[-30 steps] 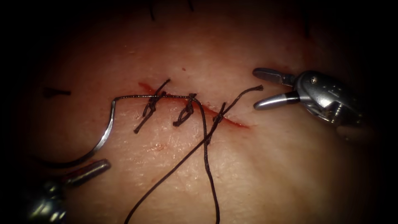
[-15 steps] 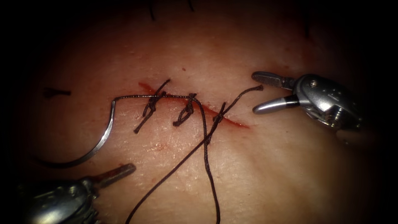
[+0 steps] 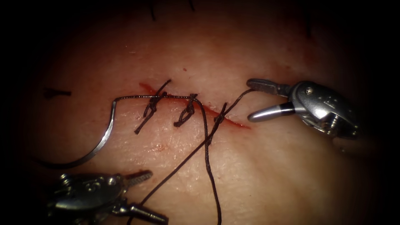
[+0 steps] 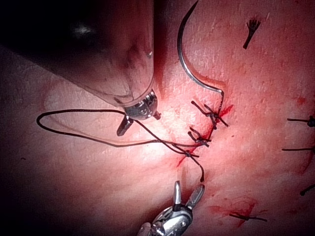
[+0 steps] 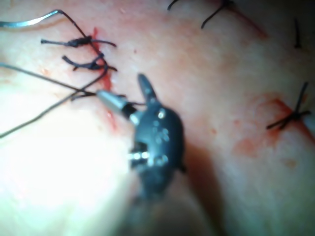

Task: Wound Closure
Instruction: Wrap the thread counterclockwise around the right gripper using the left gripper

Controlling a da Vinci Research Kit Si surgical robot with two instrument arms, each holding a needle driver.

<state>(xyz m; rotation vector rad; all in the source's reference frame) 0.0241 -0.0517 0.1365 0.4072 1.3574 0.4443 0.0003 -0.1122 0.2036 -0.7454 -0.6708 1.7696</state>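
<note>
The curved needle (image 3: 105, 135) lies free on the tissue (image 3: 283, 175), left of the cut (image 3: 238, 123), held by neither tool. Its thread (image 3: 206, 150) runs along the cut past two knotted stitches (image 3: 187, 111), then down the near side. A second strand (image 3: 183, 163) goes from a third stitch (image 3: 221, 116) toward my left tool (image 3: 158, 196), whose jaws are open around it and hold nothing. My right tool (image 3: 250, 100) is open at the right end of the cut, with the strand's short free end (image 3: 246, 92) just under its upper jaw. The right wrist view shows the open right tool (image 5: 120, 84) beside the stitches.
Cut thread ends (image 3: 56, 92) lie on the tissue at far left and along the far edge. The left wrist view shows the left shaft (image 4: 118, 54) over the tissue, a slack thread loop (image 4: 49, 123), the needle (image 4: 189, 73) and the right tool (image 4: 187, 196).
My left tool has moved right along the near side and opened its jaws at the long strand. My right tool has shifted left and slightly down, reaching the short free end.
</note>
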